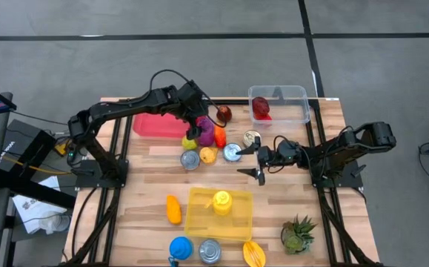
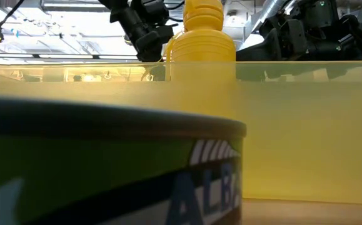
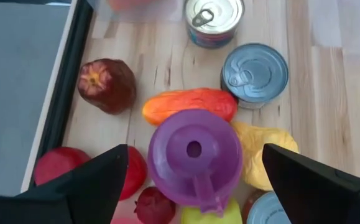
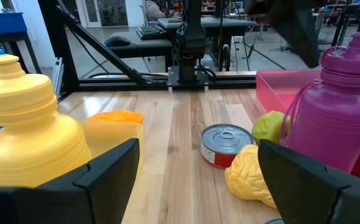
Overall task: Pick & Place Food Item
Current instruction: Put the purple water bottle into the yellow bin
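Observation:
My left gripper [image 3: 195, 186] hangs open over a cluster of toy food near the table's middle, its fingers on either side of a purple bottle's cap [image 3: 194, 149] without touching it. Round the bottle [image 1: 205, 132] lie an orange-red pepper [image 3: 189, 104], a dark red apple [image 3: 105, 84], a yellow lumpy piece [image 3: 263, 146] and red pieces [image 3: 58, 165]. My right gripper [image 1: 253, 163] waits open well above the table to the right of the cluster, pointing level toward the table's left. In its wrist view, the right gripper [image 4: 198, 186] has nothing between its fingers.
Cans [image 1: 190, 159] [image 1: 233, 152] [image 1: 252, 138] stand by the cluster. A pink tray [image 1: 158, 124] lies far left, a clear box [image 1: 292, 93] holding a red piece far right. Near the front edge, a yellow tray [image 1: 199, 222] holds a yellow bottle [image 1: 221, 202]; an orange piece, blue bottle, can and plant [image 1: 297, 233] sit around it.

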Controlling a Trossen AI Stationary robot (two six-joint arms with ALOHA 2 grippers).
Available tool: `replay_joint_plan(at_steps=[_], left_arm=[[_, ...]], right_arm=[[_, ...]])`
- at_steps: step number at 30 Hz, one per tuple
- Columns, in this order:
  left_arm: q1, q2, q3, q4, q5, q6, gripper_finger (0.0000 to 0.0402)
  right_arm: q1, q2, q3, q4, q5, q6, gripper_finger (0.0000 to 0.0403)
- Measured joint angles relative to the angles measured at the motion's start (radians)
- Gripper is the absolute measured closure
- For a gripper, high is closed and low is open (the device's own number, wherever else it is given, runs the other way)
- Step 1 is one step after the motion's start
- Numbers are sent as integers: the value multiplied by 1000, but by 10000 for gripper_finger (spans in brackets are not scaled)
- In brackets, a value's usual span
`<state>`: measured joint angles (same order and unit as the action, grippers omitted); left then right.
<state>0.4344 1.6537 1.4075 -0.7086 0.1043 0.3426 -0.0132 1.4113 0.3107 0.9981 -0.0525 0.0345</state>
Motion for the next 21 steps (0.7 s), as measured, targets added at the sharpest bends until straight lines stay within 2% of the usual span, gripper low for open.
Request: replay_joint_plan(at_steps=[21], left_arm=[[5, 27, 0, 34, -1, 10, 119]], right_arm=[[0, 0, 0, 1, 0, 0, 88]])
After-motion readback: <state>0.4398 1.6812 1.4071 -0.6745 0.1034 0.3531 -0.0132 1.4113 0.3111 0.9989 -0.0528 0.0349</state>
